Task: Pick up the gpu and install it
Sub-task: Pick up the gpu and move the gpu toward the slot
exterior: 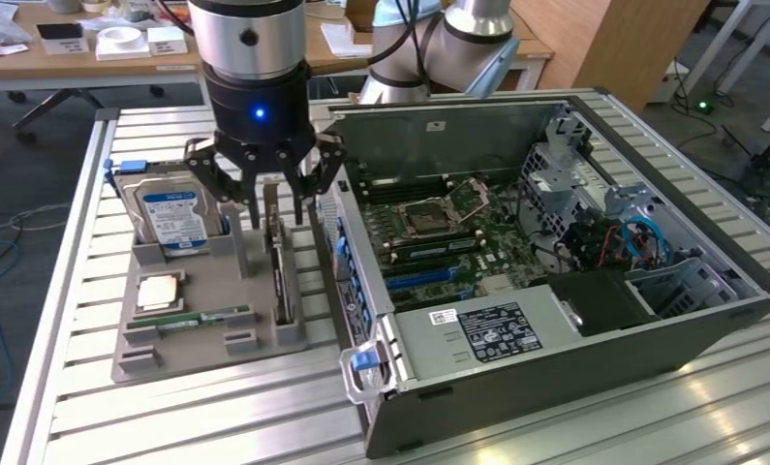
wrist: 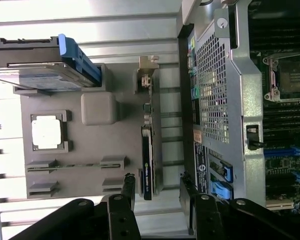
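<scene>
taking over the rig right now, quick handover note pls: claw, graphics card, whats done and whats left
Claw: open, low over the gray tray, fingers either side of the graphics card, not closed on it.
Graphics card: standing on edge in its tray slot; the hard drive stands in the same tray.
Computer case: open, on the exterior view's right.
Done: claw lined up over the card.
Left: card not yet gripped, lifted or fitted in the case.
</scene>
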### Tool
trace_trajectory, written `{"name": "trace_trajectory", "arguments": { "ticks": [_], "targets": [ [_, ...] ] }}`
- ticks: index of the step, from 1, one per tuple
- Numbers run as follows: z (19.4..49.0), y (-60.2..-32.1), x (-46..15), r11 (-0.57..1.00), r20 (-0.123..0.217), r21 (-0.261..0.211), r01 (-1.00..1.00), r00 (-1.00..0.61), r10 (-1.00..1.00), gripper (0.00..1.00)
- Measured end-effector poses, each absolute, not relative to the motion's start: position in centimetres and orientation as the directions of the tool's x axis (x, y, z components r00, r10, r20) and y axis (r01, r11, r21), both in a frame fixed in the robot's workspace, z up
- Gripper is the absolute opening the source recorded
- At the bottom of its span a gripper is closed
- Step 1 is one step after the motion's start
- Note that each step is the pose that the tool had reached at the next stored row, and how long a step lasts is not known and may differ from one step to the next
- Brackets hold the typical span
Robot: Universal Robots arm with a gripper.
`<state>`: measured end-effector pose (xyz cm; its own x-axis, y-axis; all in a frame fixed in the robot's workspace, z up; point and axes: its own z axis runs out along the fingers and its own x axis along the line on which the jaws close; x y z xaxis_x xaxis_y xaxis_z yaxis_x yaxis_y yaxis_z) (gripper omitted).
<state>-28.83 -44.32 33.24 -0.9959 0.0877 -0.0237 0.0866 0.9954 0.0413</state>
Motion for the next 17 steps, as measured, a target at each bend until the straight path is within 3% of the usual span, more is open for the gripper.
{"name": "trace_trajectory", "arguments": {
  "ticks": [17],
  "targets": [
    [30.6, -43.9, -28.8, 0.995, -0.024, 0.041, 0.087, -0.996, 0.088, 0.49]
  ]
}}
